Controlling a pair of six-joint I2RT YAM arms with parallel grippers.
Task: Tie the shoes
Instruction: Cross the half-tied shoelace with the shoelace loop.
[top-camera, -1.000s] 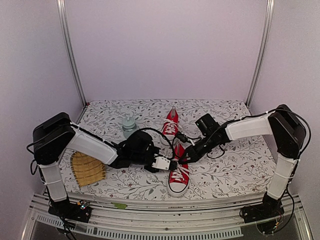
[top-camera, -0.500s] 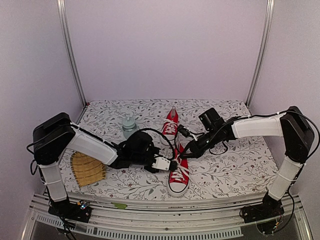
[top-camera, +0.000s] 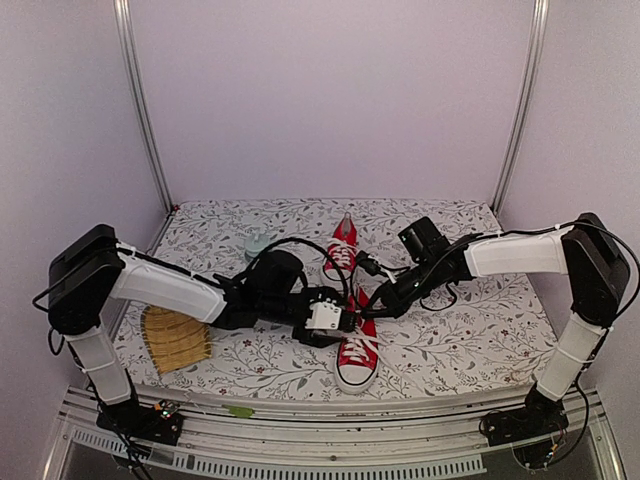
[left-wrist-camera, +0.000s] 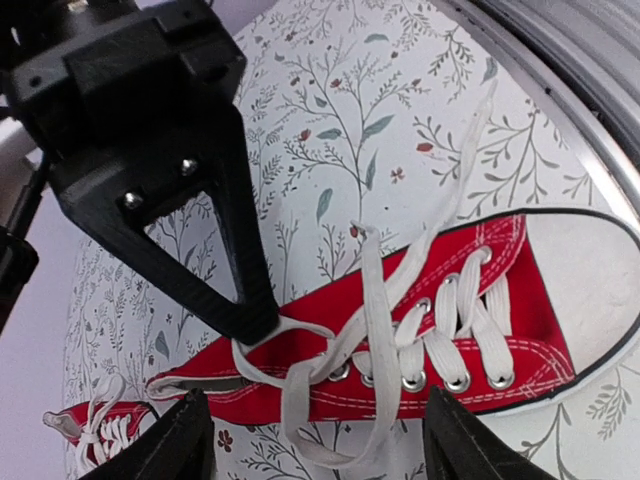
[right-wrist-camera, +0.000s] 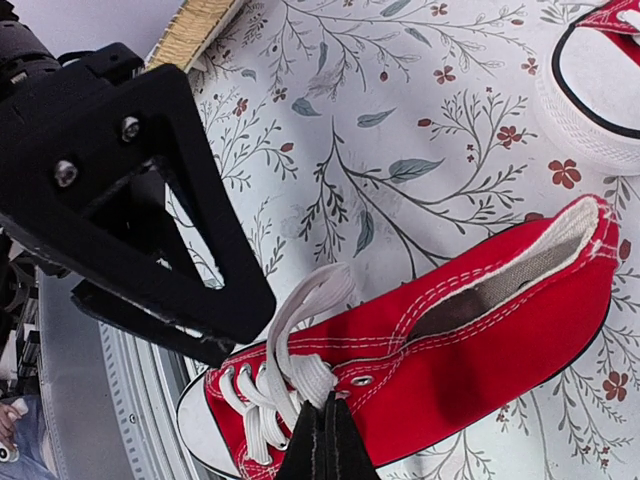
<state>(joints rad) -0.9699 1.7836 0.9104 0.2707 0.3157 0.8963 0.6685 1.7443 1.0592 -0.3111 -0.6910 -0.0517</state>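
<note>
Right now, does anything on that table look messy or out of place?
Yes: the nearer red shoe has its white laces undone, with one loose end trailing out across the flowered tablecloth. Nothing looks spilled or broken.

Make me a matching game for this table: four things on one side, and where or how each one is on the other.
1 left fingers
2 right fingers
3 far shoe
4 woven mat

a near the left edge of the table
b spread open
c pinched shut on a white lace
d behind the near shoe

Pairs: 1-b, 2-c, 3-d, 4-a
</note>
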